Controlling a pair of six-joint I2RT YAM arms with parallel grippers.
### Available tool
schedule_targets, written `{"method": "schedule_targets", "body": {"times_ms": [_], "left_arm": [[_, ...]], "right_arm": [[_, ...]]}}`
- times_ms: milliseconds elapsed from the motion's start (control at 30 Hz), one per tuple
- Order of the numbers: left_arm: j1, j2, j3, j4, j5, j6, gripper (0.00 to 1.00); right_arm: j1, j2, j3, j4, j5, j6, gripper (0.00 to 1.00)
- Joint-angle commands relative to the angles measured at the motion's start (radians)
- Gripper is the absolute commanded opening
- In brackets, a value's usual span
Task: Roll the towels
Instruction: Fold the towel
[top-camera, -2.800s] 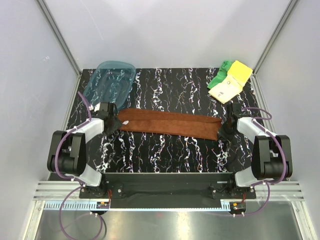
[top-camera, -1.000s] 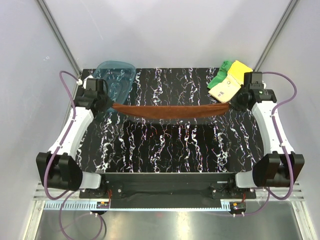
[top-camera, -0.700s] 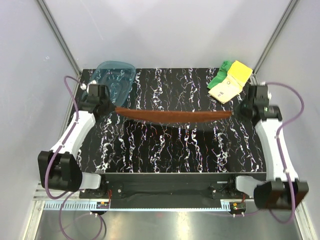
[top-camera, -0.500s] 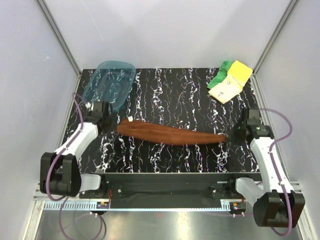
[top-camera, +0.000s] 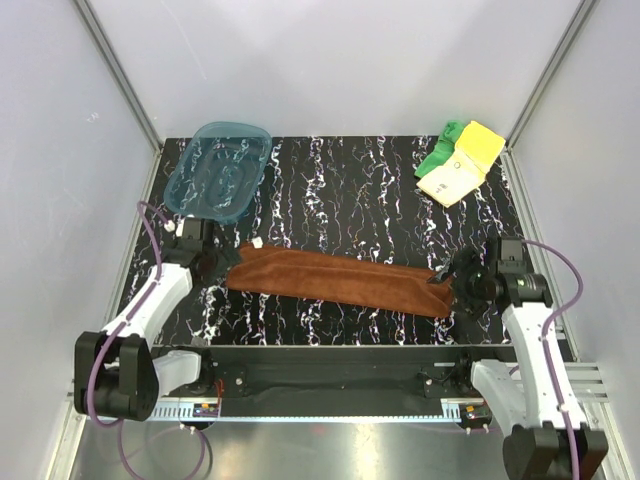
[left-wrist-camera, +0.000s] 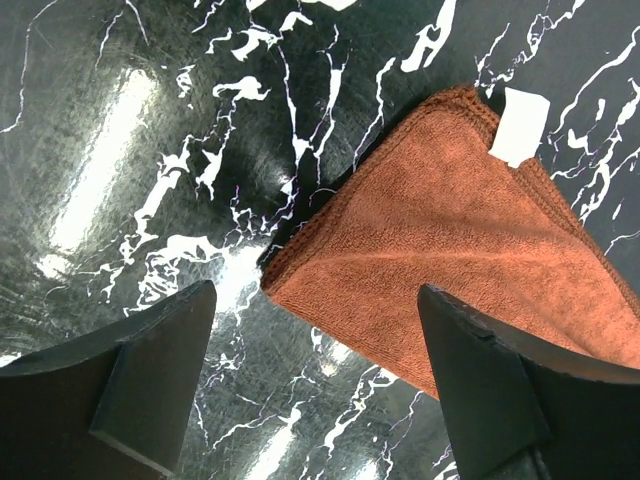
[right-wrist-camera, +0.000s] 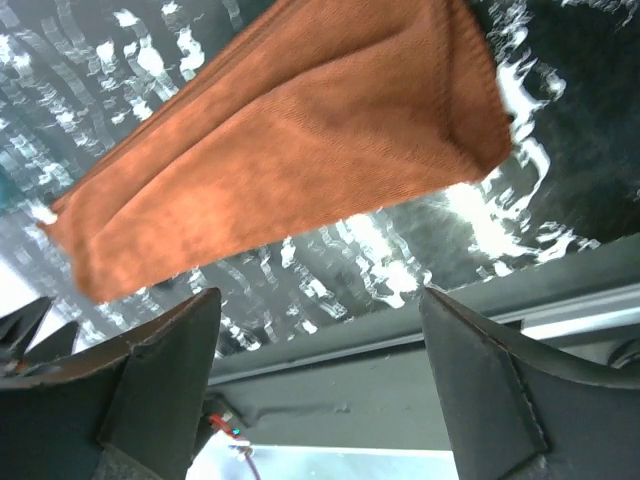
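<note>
- Top external view: the rust-brown towel (top-camera: 335, 280) lies flat as a long folded strip across the near half of the table (top-camera: 350, 180), running left to right and slanting a little toward the table's near edge at its right end.
- A small white tag (top-camera: 256, 241) shows at the strip's left end, on the corner farther from the table's near edge.
- The left gripper (top-camera: 207, 263) sits low at the table's left side, just beside the strip's left end. In the left wrist view its fingers (left-wrist-camera: 150, 385) are spread wide and hold nothing, with the towel's (left-wrist-camera: 470, 250) corner and tag (left-wrist-camera: 518, 125) on the table between and beyond them.
- The right gripper (top-camera: 455, 275) is at the table's right side, at the strip's right end. In the right wrist view its fingers (right-wrist-camera: 160, 390) are also spread apart and grip nothing, with the towel's (right-wrist-camera: 290, 140) end beyond them.
- The pale yellow towel (top-camera: 462, 165) and the bright green towel (top-camera: 440, 150) lie touching in the table's far right corner, the yellow one partly over the green.
- A translucent teal tray (top-camera: 218, 170) rests at the table's far left corner.
</note>
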Motion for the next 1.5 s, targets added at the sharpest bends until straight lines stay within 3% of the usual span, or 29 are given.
{"method": "schedule_targets", "body": {"times_ms": [0, 167, 300, 333, 400, 467, 500, 700, 800, 933, 1067, 1267, 1467], "left_arm": [[0.004, -0.051, 0.03, -0.001, -0.029, -0.004, 0.88], [0.004, -0.039, -0.001, 0.077, -0.026, -0.024, 0.86], [0.004, -0.014, -0.001, 0.099, -0.026, -0.032, 0.82], [0.004, -0.024, -0.006, 0.103, -0.017, -0.037, 0.81], [0.002, -0.079, -0.023, 0.12, -0.001, -0.053, 0.81], [0.002, -0.12, -0.017, 0.105, 0.023, -0.053, 0.82], [0.004, -0.129, 0.0, 0.083, 0.028, -0.046, 0.81], [0.004, -0.276, 0.111, -0.144, -0.003, 0.035, 0.86], [0.004, -0.365, 0.108, -0.214, -0.001, 0.059, 0.88], [0.002, -0.482, 0.112, -0.268, 0.029, 0.083, 0.89], [0.002, -0.501, 0.187, -0.331, 0.051, 0.146, 0.89], [0.004, -0.504, 0.2, -0.333, 0.029, 0.215, 0.91], [0.004, -0.534, 0.163, -0.291, 0.045, 0.21, 0.91]], "right_arm": [[0.004, -0.108, 0.018, -0.076, -0.066, 0.015, 0.89], [0.004, -0.108, 0.013, 0.026, -0.141, 0.0, 0.84], [0.034, 0.028, 0.053, 0.192, -0.226, -0.06, 0.77], [0.091, 0.062, 0.07, 0.236, -0.232, -0.085, 0.77], [0.294, 0.225, 0.167, 0.319, -0.149, -0.114, 0.78], [0.422, 0.367, 0.319, 0.354, -0.077, -0.169, 0.79], [0.517, 0.506, 0.368, 0.364, -0.066, -0.201, 0.79], [0.607, 0.924, 0.743, 0.512, -0.115, -0.374, 0.74], [0.614, 1.143, 0.962, 0.543, -0.264, -0.448, 0.72], [0.685, 1.426, 1.317, 0.476, -0.39, -0.523, 0.71], [0.726, 1.668, 1.514, 0.453, -0.44, -0.514, 0.7], [0.766, 1.721, 1.481, 0.611, -0.476, -0.462, 0.71], [0.771, 1.819, 1.568, 0.597, -0.503, -0.456, 0.71]]}}
